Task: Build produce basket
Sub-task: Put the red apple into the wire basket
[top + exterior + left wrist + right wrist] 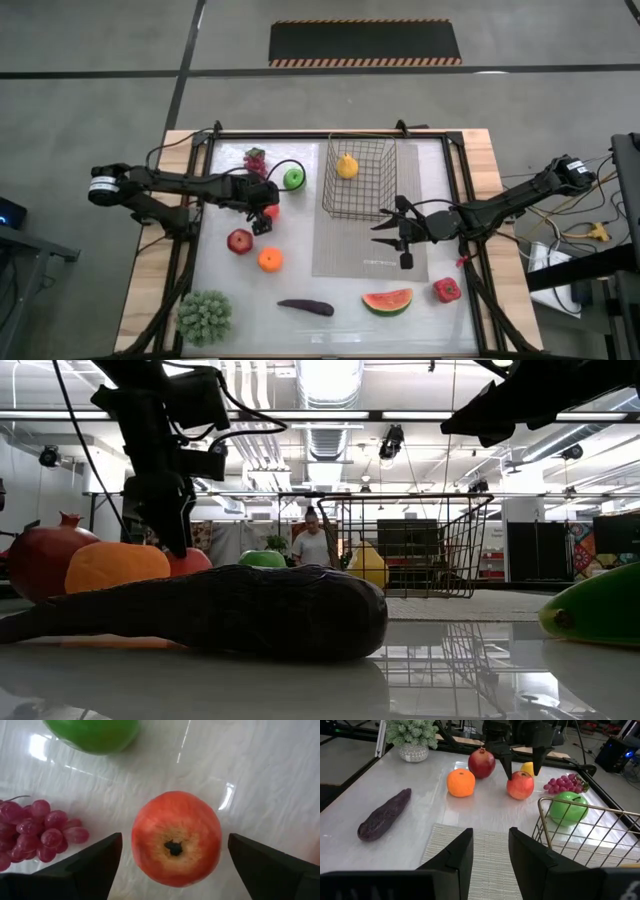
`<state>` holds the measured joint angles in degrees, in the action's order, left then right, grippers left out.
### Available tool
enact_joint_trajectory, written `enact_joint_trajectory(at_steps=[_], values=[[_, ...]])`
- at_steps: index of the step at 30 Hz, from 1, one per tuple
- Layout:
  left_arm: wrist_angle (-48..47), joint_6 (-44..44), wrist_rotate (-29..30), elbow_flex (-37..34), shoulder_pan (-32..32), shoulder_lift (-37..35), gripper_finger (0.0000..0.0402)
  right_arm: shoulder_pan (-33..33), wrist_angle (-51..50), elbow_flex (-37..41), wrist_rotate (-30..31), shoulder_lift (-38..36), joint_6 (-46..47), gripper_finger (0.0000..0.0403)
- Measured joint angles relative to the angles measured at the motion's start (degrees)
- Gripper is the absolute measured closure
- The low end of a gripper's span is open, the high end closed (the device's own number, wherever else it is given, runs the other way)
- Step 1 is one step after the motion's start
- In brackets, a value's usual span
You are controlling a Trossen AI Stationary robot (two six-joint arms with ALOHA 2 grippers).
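A red apple [176,837] rests on the white table top, near the green apple [95,732] and the purple grapes [35,832]. My left gripper [175,847] is open and points down over the red apple [272,211], one finger on each side of it with a gap on both sides. It also shows in the right wrist view [522,765]. The brass-coloured wire basket [360,178] stands at the far middle on a grey mat [368,250], with a yellow pear [346,166] inside. My right gripper [400,232] is open and empty over the mat, near the basket's near side.
A dark red fruit [239,241] and an orange [270,260] lie near the left gripper. An eggplant [306,307], a watermelon slice [387,301] and a red pepper [446,290] lie toward the near edge. A potted plant [205,317] stands at the near left corner.
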<state>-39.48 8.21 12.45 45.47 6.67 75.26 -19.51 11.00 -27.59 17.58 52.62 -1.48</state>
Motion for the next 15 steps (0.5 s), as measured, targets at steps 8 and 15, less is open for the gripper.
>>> enact_joint_trajectory(at_steps=[8, 15], values=[[2.24, -1.58, -0.02, -1.72, 0.11, 0.48, 0.0051, 0.01, -0.01, 0.00, -0.01, 0.00, 0.17, 0.0291], [5.21, -2.58, -0.03, -4.28, 0.11, 0.48, 0.0059, 0.01, -0.08, 0.00, 0.01, 0.00, 0.37, 0.0291]])
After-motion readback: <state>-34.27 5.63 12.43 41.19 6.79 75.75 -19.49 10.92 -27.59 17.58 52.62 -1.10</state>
